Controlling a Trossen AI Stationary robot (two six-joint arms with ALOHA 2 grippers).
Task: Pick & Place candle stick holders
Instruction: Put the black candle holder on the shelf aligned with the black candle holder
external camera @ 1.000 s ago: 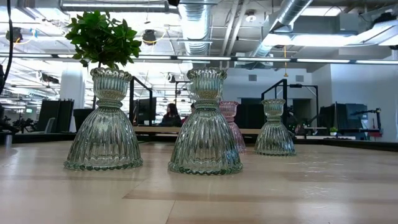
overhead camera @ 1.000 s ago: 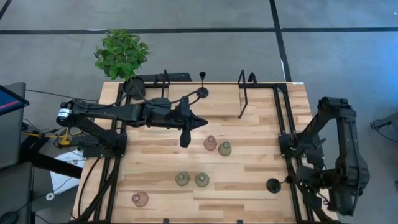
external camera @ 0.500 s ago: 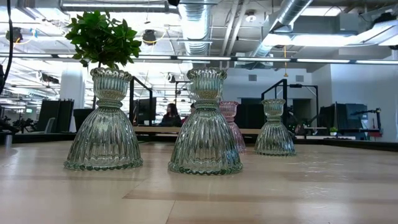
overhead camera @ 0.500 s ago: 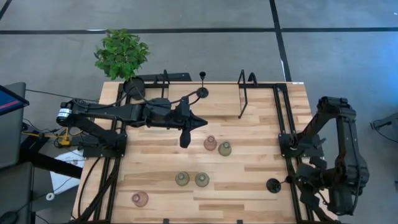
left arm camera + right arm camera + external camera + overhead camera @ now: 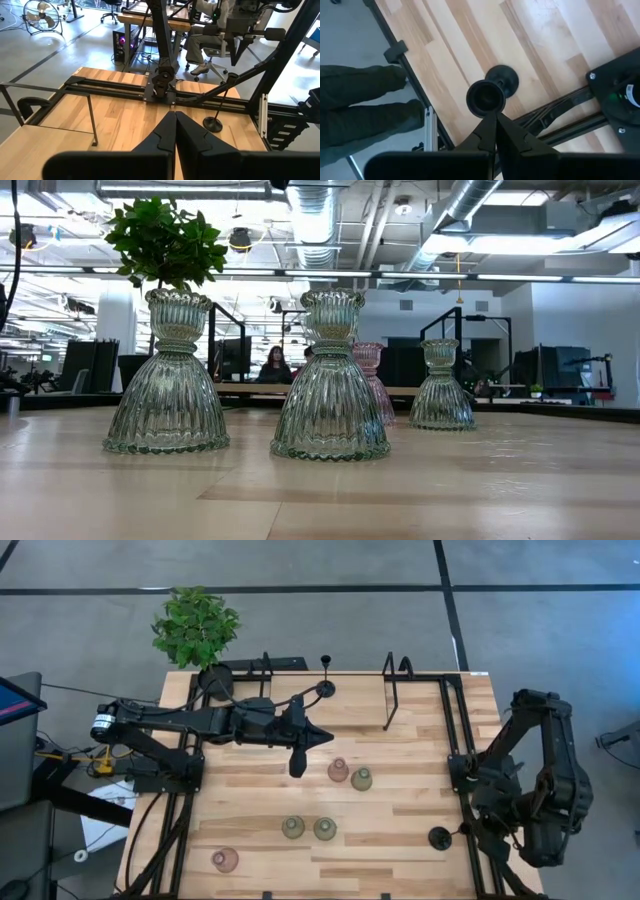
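Waiting with fingers pressed together and holding nothing, the left gripper (image 5: 296, 768) is hovering mid-table while the right gripper (image 5: 495, 119) is hanging, equally shut and empty, directly over a black thin-stemmed candle holder with a round base (image 5: 439, 837) by the right-hand rail. Five squat ribbed glass holders, pink (image 5: 338, 771) and olive-green (image 5: 361, 779), are sitting scattered across the wooden table (image 5: 400, 790), a second black stemmed holder (image 5: 325, 688) standing near the far edge; none appears gathered, so the job looks barely begun.

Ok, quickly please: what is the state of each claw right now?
Left claw: closed, holding nothing, above the table's middle.
Right claw: closed, holding nothing, just above the black candle stick holder near the table's right edge.
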